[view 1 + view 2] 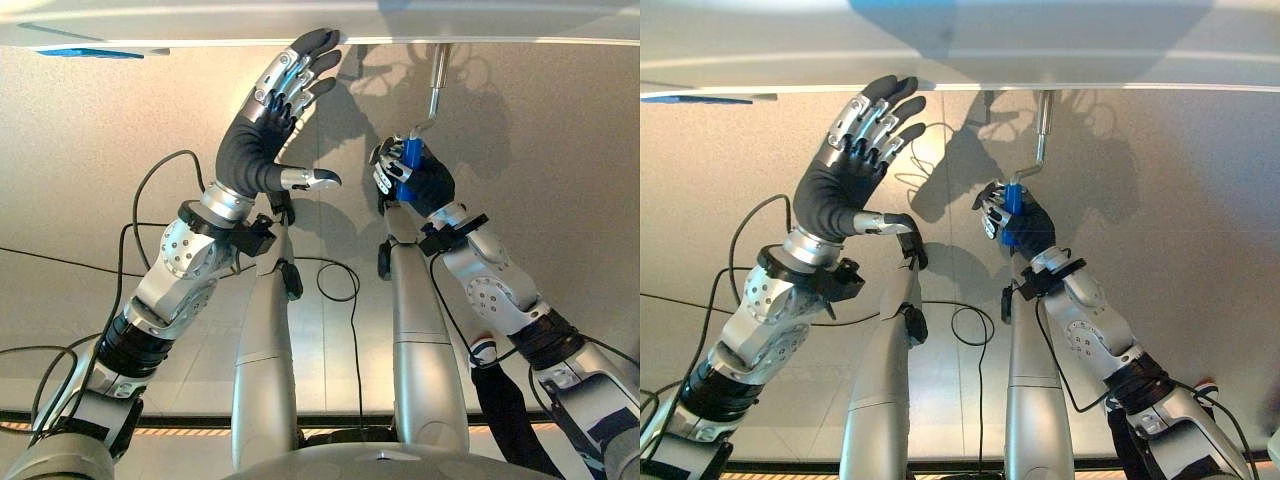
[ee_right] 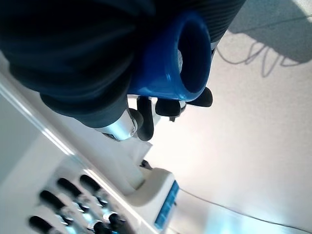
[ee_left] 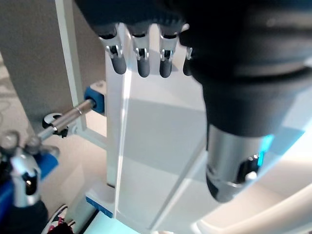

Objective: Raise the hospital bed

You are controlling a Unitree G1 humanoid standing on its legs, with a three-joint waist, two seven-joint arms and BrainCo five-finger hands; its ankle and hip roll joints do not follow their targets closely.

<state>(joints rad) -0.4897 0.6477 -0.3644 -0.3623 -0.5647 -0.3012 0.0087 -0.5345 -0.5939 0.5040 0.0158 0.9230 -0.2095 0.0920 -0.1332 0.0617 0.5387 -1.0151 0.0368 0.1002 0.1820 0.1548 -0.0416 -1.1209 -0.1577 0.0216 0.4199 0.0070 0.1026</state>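
- Where the white bed frame point(image 1: 320, 20) runs across the far edge of the head views, a silver crank rod point(image 1: 437, 85) comes out from under its edge and bends down to a blue crank handle point(image 1: 408, 165).
- The right hand point(image 1: 412, 178) is closed round the blue crank handle, fingers wrapped over it; the right wrist view shows the open end of the blue grip point(image 2: 187, 56) standing out of the closed fist.
- The left hand point(image 1: 275, 110) is open, fingers straight and spread, thumb held out to the side; its dark fingertips point(image 1: 318, 45) reach the lower edge of the bed frame, to the left of the crank rod.
- In the left wrist view the straight fingertips point(image 3: 141, 63) lie against the frame's white panel point(image 3: 156, 146); contact cannot be confirmed.
- The beige floor point(image 1: 560, 150) lies beneath the bed frame, behind both hands.
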